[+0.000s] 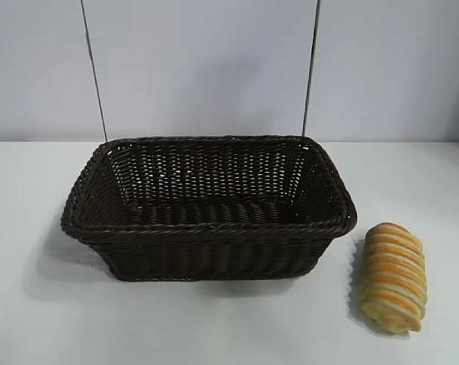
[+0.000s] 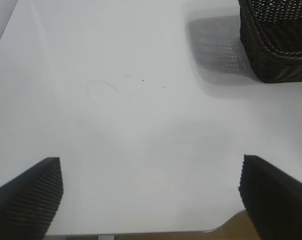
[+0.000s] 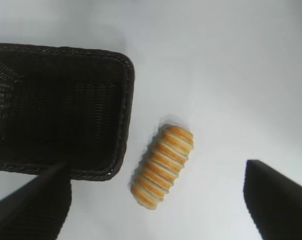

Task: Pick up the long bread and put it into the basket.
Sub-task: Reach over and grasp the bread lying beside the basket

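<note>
The long bread (image 1: 393, 277), golden-yellow with orange-brown ridges, lies on the white table just right of the basket (image 1: 206, 232), near the front edge. The dark-brown wicker basket stands in the middle and holds nothing. In the right wrist view the long bread (image 3: 162, 166) lies beside the basket's corner (image 3: 121, 125), below and ahead of my right gripper (image 3: 156, 202), which hangs open well above the table with nothing between its fingers. My left gripper (image 2: 151, 192) is open over bare table, with the basket's corner (image 2: 278, 50) far off. Neither arm shows in the exterior view.
The white table (image 1: 229, 327) runs out on all sides of the basket. A pale wall with two thin dark cables (image 1: 94, 72) stands behind. The table's near edge (image 2: 140, 233) shows under the left gripper.
</note>
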Motion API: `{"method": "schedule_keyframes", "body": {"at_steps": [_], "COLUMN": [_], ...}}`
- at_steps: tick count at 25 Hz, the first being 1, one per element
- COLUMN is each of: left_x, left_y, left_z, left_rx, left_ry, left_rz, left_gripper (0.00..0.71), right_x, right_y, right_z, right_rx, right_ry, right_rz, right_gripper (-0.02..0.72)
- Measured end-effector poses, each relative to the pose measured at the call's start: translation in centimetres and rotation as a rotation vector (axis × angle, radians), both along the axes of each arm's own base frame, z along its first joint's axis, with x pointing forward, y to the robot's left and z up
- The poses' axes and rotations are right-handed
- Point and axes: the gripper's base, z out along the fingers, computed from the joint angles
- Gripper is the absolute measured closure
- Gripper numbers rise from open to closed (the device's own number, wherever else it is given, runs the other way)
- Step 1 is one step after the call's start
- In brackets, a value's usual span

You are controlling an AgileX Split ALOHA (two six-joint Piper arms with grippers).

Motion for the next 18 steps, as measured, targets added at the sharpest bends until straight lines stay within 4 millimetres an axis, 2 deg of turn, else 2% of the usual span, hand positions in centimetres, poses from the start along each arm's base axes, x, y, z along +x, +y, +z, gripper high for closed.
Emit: {"method": "schedule_keyframes", "body": {"at_steps": [4, 9, 13, 18], "left_x": [0.0, 0.0, 0.0, 0.0], "left_y": [0.0, 0.0, 0.0, 0.0], "left_z": [0.0, 0.0, 0.0, 0.0], "left_rx": [0.000, 0.000, 0.001, 0.001], "left_ry": [-0.002, -0.002, -0.002, -0.002], "left_rz": [-0.002, -0.002, -0.015, -0.024], "left_gripper": [0.023, 0.023, 0.023, 0.023], "right_x": [-1.2, -1.8, -1.9, -1.3], "right_y": [-0.3, -0.3, -0.2, 0.0], "right_z": [-4.8, -9.8, -12.9, -15.5], "right_rx": [-0.005, 0.020, 0.060, 0.122], "right_ry": [0.122, 0.154, 0.114, 0.062], "right_rz": [-0.044, -0.092, -0.122, -0.172], "right_gripper": [0.041, 0.041, 0.041, 0.041]}}
